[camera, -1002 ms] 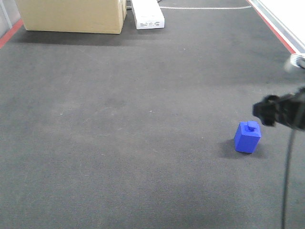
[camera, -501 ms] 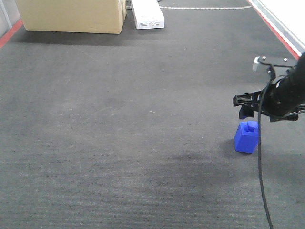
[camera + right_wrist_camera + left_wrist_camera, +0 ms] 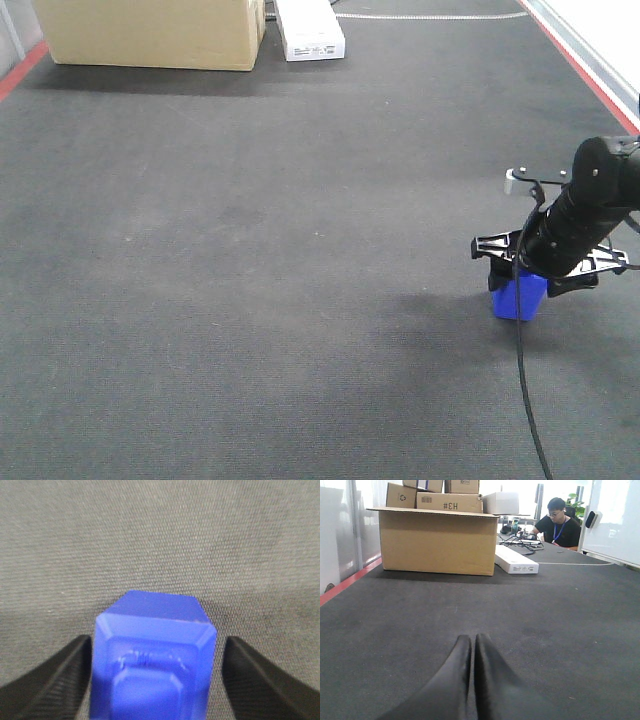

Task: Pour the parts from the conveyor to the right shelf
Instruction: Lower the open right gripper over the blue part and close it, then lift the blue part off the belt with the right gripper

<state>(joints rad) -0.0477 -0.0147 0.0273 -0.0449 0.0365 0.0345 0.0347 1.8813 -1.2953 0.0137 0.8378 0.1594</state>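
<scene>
Hiding from me: the blue block runs off the bottom edge of the right wrist view, and from the front my right gripper covers its top, so only its lower part shows.
Cut off: my right fingers show only as dark tips at the lower corners; my right arm leaves the front view at its right edge.
Hard to tell: whether the finger on the left of the wrist view touches the block's side or sits just beside it; a clear gap shows on the other side.
Right gripper: jaws apart, straddling the block, not clamped on it.
Left gripper: fingertips pressed together, holding nothing, well above the belt.
Block position: standing on the conveyor belt, near its right side, stub face up.
Blue blocks: one.
Cable: one, black, hanging from my right arm across the belt.
Open cardboard carton: one, at the far end of the belt.
Flat white box: one, just beside the carton.
Seated person: one, beyond the belt.
Red edging: along both belt sides.
</scene>
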